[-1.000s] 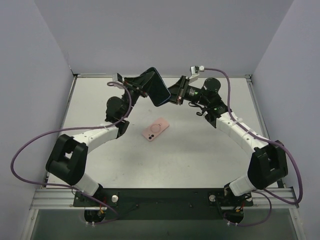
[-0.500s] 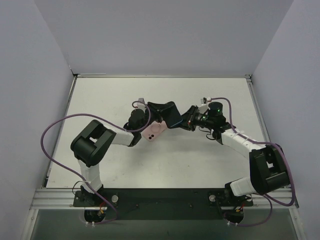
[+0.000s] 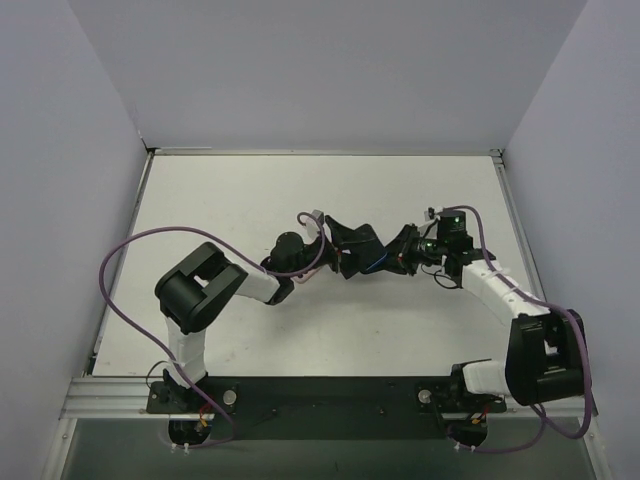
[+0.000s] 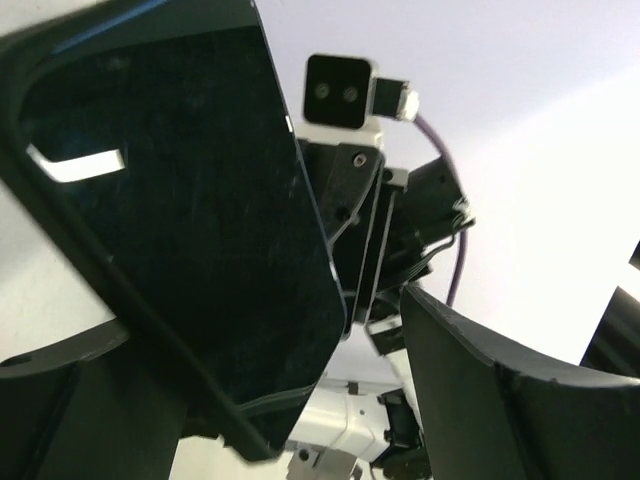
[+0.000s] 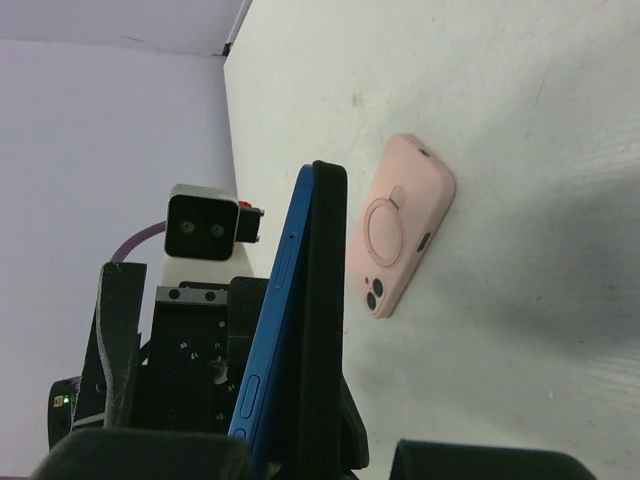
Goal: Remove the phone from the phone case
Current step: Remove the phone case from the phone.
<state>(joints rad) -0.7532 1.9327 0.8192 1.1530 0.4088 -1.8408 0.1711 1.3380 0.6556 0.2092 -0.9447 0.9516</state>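
Elbows bent, both my arms reach in to the middle of the table [image 3: 220,200] in the top view. The left gripper [image 3: 335,243] and the right gripper [image 3: 403,247] face each other, with the phone [image 3: 365,258] between them, a dark slab with a blue edge. From up there I cannot tell how either pair of fingers stands.

Left wrist view: the phone's dark face [image 4: 180,220] fills the upper left and tilts across the frame. It lies close along one of my left fingers, while the other left finger [image 4: 500,400] stands clear of it. My left fingers are not clamping it. Beyond the phone sits the right wrist camera [image 4: 340,92].

Right wrist view: the phone [image 5: 285,330] rises edge-on from between my right fingers [image 5: 140,455]. They press on it. Only this view shows the phone case [image 5: 400,225] clearly. It is pink and lies flat on the table, ring and camera cut-out up, apart from the phone. The left wrist camera [image 5: 200,225] looks back at me.
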